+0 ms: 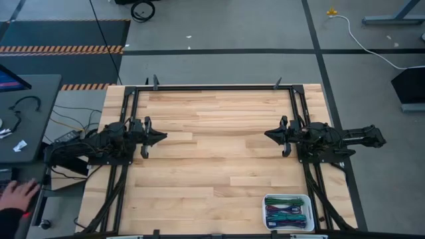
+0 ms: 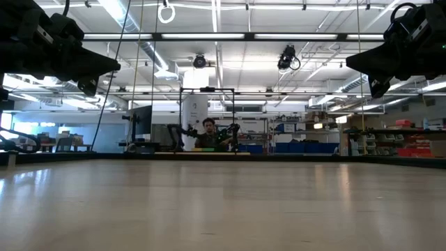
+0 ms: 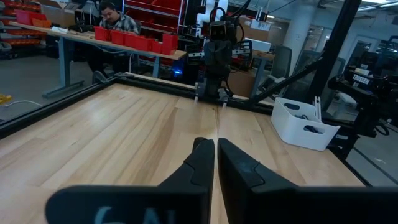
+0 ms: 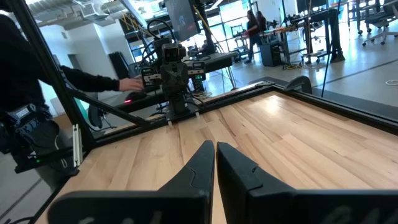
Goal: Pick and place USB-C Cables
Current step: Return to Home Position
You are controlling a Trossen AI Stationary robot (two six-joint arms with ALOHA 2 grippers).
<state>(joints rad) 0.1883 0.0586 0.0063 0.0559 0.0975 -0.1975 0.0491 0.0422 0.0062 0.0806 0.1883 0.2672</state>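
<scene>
The USB-C cables [image 1: 288, 214] lie as several coloured bundles, teal, green, purple, magenta and blue, inside a white tray [image 1: 267, 211] near the table's near right corner. My left gripper [image 1: 164, 137] hovers above the table's left side, fingers shut, pointing right. My right gripper [image 1: 267, 134] hovers above the right side, fingers shut, pointing left. In the wrist views the left gripper [image 3: 216, 148] and right gripper [image 4: 215, 149] show fingertips pressed together with nothing between. The tray [image 3: 304, 124] also shows in the left wrist view. Both grippers stay far from the cables.
The wooden table [image 1: 212, 153] has a black frame along its edges. A person's hand [image 1: 18, 194] rests at a desk left of the table. A person [image 2: 208, 132] sits in the room beyond the far edge. A white cord [image 1: 362, 40] lies on the floor.
</scene>
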